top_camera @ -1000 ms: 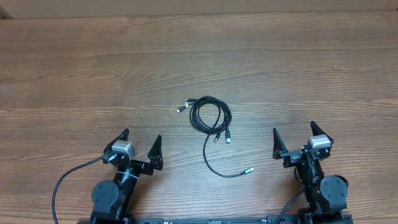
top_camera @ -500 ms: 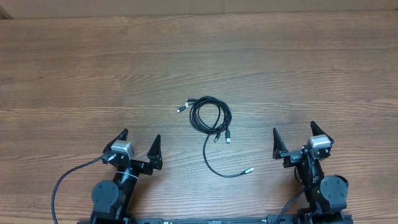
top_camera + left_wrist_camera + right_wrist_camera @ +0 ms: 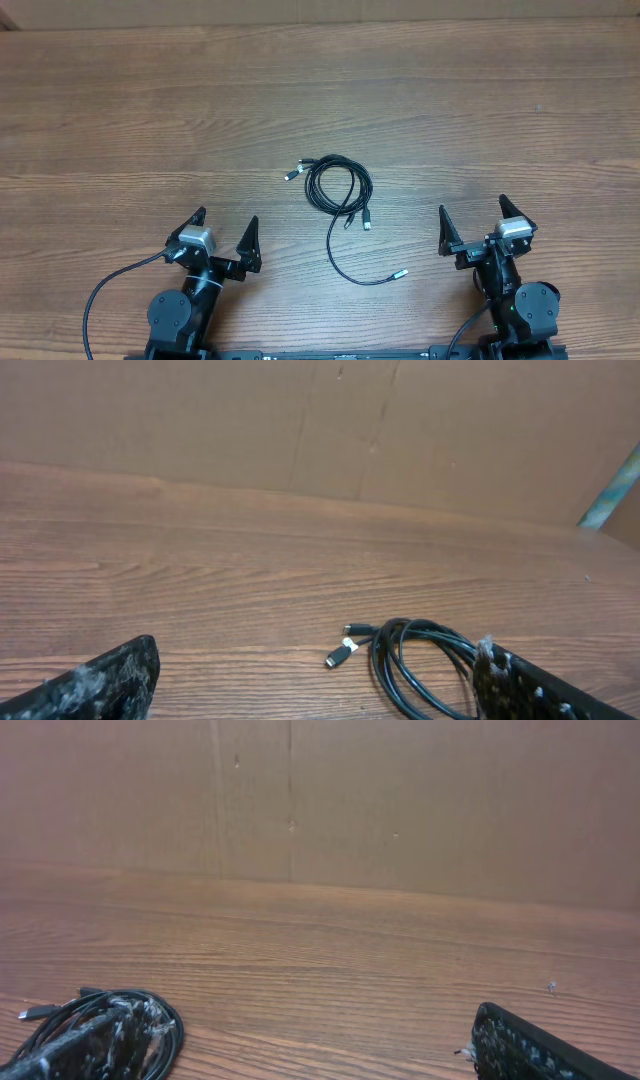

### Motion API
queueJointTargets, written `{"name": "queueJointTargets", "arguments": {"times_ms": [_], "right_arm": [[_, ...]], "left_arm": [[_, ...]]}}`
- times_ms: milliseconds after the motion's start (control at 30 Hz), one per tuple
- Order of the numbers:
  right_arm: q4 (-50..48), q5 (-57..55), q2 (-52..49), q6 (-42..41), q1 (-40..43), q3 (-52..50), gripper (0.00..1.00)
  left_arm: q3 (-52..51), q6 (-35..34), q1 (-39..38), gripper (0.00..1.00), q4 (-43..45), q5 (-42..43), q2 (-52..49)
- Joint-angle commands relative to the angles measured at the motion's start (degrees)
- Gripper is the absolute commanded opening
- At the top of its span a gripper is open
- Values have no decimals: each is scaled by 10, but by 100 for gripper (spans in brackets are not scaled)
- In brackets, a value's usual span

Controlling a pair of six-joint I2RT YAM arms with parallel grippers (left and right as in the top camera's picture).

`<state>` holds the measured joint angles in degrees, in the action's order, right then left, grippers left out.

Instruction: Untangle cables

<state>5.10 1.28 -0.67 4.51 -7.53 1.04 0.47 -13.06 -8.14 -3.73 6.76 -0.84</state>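
Cables (image 3: pixel 313 188) coiled, perhaps tangled — between left gripper (image 3: pixel 227 218) and right gripper (image 3: pixel 472 207), both agape, empty

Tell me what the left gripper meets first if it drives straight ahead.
Either the cables or the board behind the table: the cables' plug tips lie just right of centre ahead of the left gripper. Height is unclear; it might pass over them.

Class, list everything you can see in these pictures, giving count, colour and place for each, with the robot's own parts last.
cables: one tangled bundle, number unclear, black with silver-grey plugs, middle of the table
table: one, brown wood, under everything
board: one, plain brown, behind the table's far edge
pole: one, pale blue-green, far right of the left wrist view
left pincer: one, black, open, empty, near edge
right pincer: one, black, open, empty, near edge
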Motion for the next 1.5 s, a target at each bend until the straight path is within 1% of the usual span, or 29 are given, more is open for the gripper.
{"name": "queueJointTargets", "arguments": {"times_ms": [0, 300, 433, 667, 867, 1100, 1233, 1467], "right_arm": [[-3, -2, 5, 1, 1, -6, 100], [-3, -2, 5, 1, 1, -6, 100], [-3, -2, 5, 1, 1, -6, 100], [-3, -2, 5, 1, 1, -6, 100], [-3, -2, 5, 1, 1, -6, 100], [-3, -2, 5, 1, 1, -6, 100], [-3, -2, 5, 1, 1, -6, 100], [-3, -2, 5, 1, 1, -6, 100]], "left_arm": [[-2, 15, 2, 100, -2, -8, 6], [-2, 15, 3, 100, -2, -24, 6], [1, 12, 3, 100, 11, -7, 6], [4, 12, 3, 99, -7, -3, 6], [5, 13, 3, 100, -11, 50, 6], [21, 13, 3, 99, -22, 52, 6], [57, 13, 3, 99, -53, 46, 6], [169, 18, 3, 100, -171, -11, 5]]}}
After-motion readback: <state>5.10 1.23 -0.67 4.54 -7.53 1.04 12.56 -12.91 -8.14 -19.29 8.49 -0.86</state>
